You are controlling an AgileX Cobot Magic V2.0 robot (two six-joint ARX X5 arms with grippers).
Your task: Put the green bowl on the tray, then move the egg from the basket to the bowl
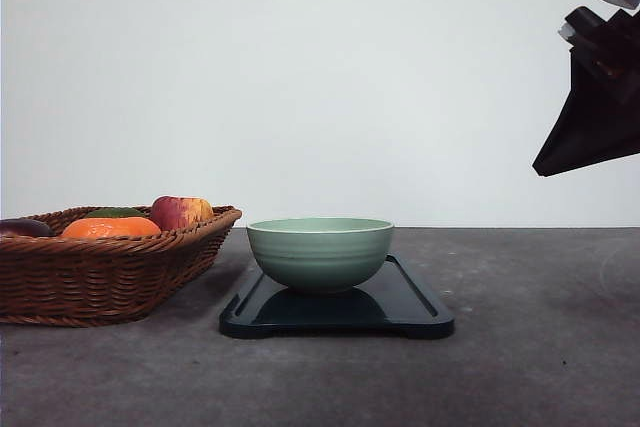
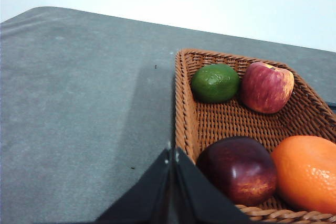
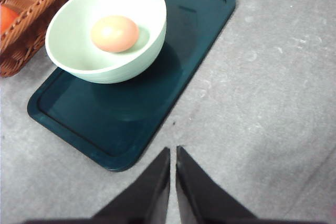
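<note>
Task judged complete. Green bowl [image 3: 105, 32] seated on the tray [image 3: 189, 51], toward the end nearest the basket [image 1: 110, 272]; egg [image 3: 114, 33] lying inside the bowl, near its centre. Right gripper [image 3: 172, 153] raised off the counter [image 3: 273, 103] beyond the tray's far end, fingers pressed together, empty. Left gripper [image 2: 172, 156] just outside the basket's rim, fingers likewise closed on nothing. Egg probably light, smooth, fragile: best cradled gently across its middle. Bowl stiff, heavier, likely slick: best pinched at the rim.

The grey table [image 1: 540, 347] carries the brown woven wicker basket [image 1: 100, 272] just beside the dark navy rectangular tray [image 1: 420, 307], both resting directly on its surface.
</note>
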